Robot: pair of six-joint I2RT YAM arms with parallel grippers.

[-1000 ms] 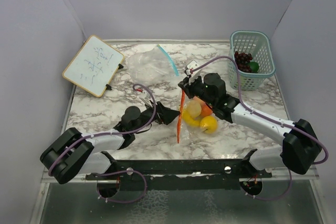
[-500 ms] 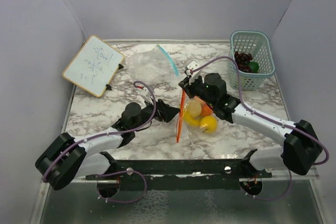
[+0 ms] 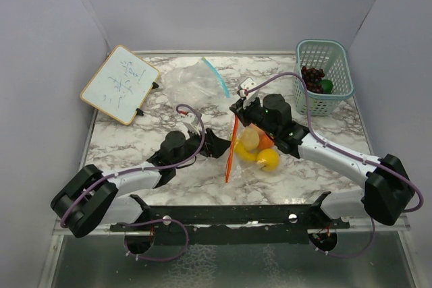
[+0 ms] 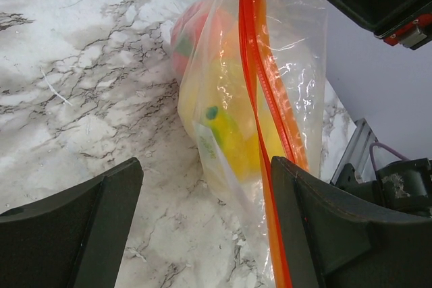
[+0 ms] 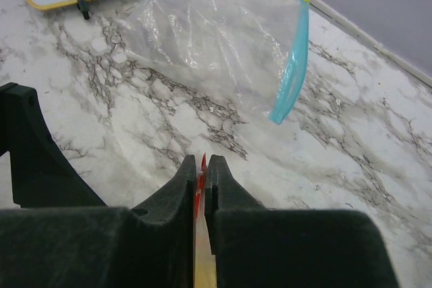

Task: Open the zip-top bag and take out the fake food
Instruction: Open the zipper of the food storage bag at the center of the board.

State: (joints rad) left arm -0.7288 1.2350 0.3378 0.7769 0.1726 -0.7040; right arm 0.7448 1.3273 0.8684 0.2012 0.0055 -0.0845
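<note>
Right gripper (image 5: 201, 170) pinches the zip-top bag (image 4: 290, 45) of fake food (image 4: 233, 136); left gripper (image 4: 202, 173) gapes

Writing on the whiteboard only, none of it legible

The yellow-framed whiteboard (image 3: 120, 84) at the worktop's (image 3: 202, 173) far left corner carries a few lines of blue handwritten marks, too small and slanted to read. On the zip-top bag (image 4: 293, 52), a pale strip (image 4: 208, 145) shows no print. No brand, number or sign can be read anywhere else.
</note>
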